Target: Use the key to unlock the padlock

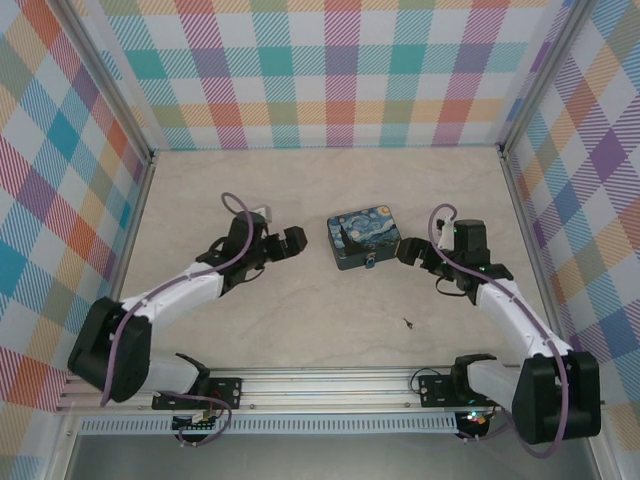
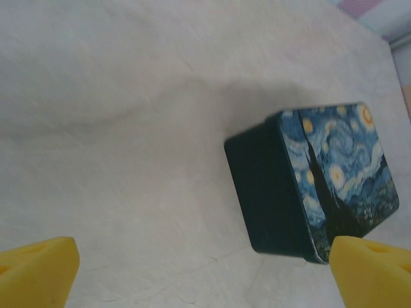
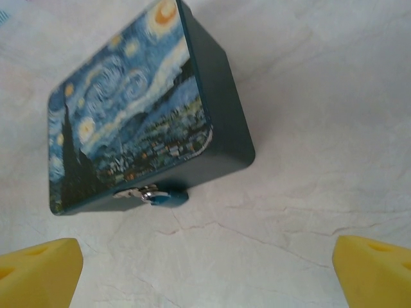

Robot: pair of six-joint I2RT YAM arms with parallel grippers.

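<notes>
Both my grippers stand wide and empty. The padlock (image 3: 168,197) hangs on the near face of the painted tin (image 1: 360,232), around the middle of the worktop (image 1: 250,330) and just ahead of my right gripper (image 1: 404,250). The key (image 1: 408,322) lies loose on the worktop, apart from the tin, toward the near edge on the right arm's side. My left gripper (image 1: 296,242) sits off the tin's left side, much farther from the key. Key's long axis: too small to judge. Assessment: the right arm is better placed to fetch it.
</notes>
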